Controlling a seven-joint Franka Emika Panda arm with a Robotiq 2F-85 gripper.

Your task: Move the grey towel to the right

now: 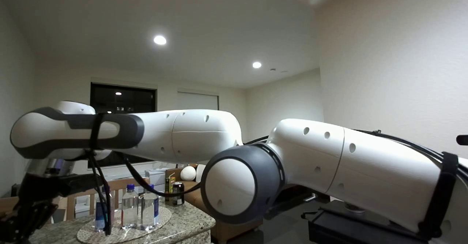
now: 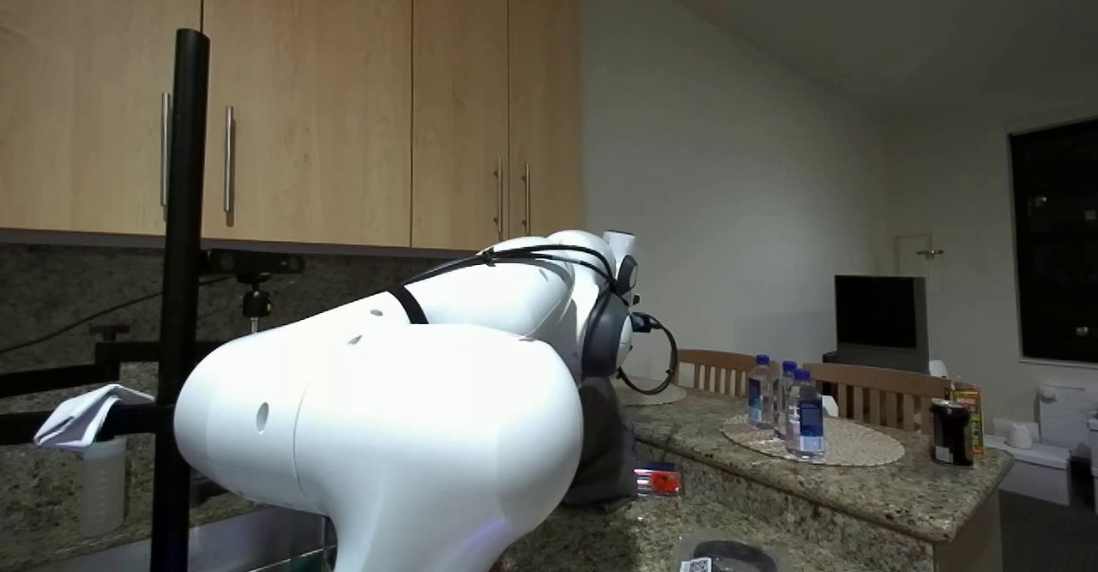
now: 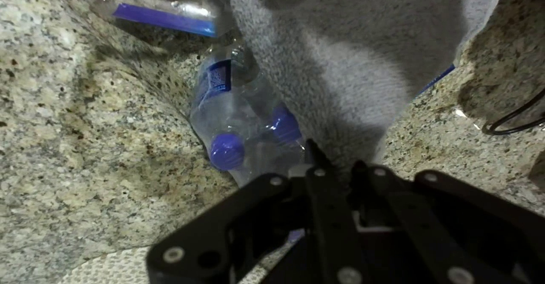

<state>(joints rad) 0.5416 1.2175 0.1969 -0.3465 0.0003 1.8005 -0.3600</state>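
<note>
My gripper (image 3: pixel 338 161) pinches the towel (image 3: pixel 353 71) at a gathered end; it hangs beside the bottles (image 3: pixel 215 113), over the counter (image 3: pixel 106 173). Whether it touches the counter, I cannot tell. Step in hand, I judge: transfer. Next: travel right, keep towel clear of bottles, lower, release.

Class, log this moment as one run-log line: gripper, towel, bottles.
gripper: closed on grey towel | towel: loose folds | clear bottles: beside towel, wrist view

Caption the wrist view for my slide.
Grey towel narrowing to the end effector that grips it, beside blue-capped clear bottles, above a speckled stone counter.
</note>
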